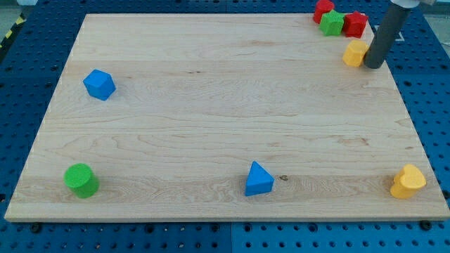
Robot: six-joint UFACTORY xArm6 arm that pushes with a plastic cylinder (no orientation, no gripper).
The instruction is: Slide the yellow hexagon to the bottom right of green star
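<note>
The yellow hexagon (355, 53) lies near the board's top right corner. The green star (332, 23) sits just above and left of it, between two red blocks, one at its upper left (323, 10) and one at its right (355, 24). My tip (373, 66) stands on the board right beside the yellow hexagon's right side, touching or nearly touching it. The rod rises from there toward the view's top right.
A blue block (99, 84) lies at the left. A green cylinder (81, 180) sits at the bottom left. A blue triangular block (258, 179) lies at the bottom centre. A yellow heart (408, 181) sits at the bottom right corner, near the board's edge (422, 140).
</note>
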